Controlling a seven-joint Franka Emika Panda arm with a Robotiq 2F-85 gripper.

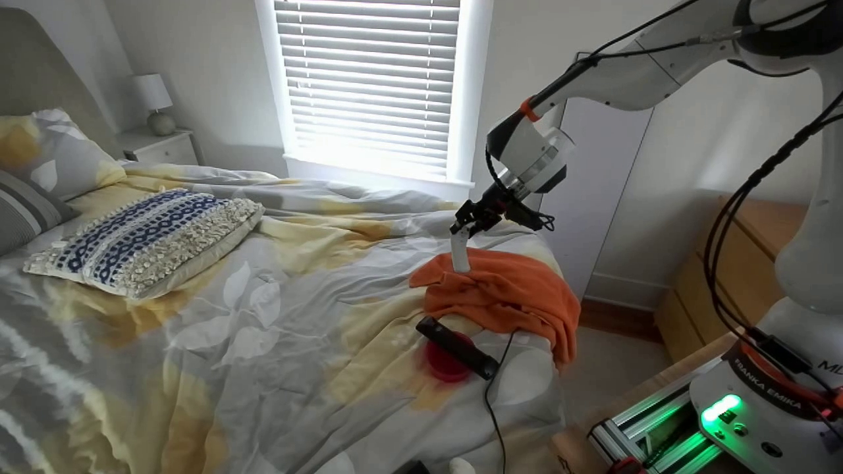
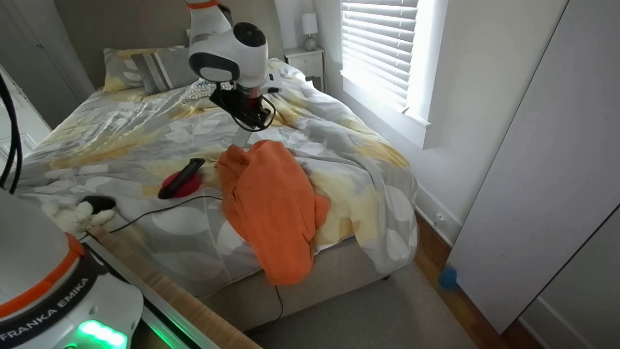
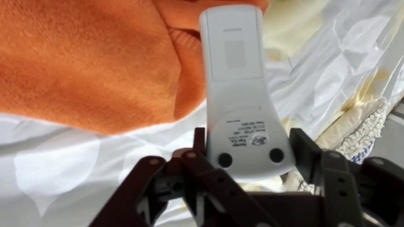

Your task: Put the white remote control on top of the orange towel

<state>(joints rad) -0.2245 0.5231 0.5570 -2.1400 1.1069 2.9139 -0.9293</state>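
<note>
Gripper (image 3: 247, 142) holds white remote control (image 3: 236, 94), clamped across its wide end, lower middle of wrist view. Narrow end reaches top centre; back faces camera, small printed label and two dark round spots visible. Orange towel (image 1: 507, 296) is bunched on the bed (image 1: 296, 368), right of centre in an exterior view; remote is near upright there, lower end overlapping towel's upper left part. Touching towel or not: can't tell. In an exterior view towel (image 2: 273, 208) sits mid-frame, hanging over the bed's edge, bit of remote showing at its top. Black object (image 1: 458, 349) lies over a red round thing (image 1: 441, 366), below towel in an exterior view, cable (image 1: 488, 398) just beside. Patterned cushion (image 1: 148, 243) at left, lamp (image 1: 153, 92) upper left, window blinds (image 1: 369, 85) top centre.
</note>
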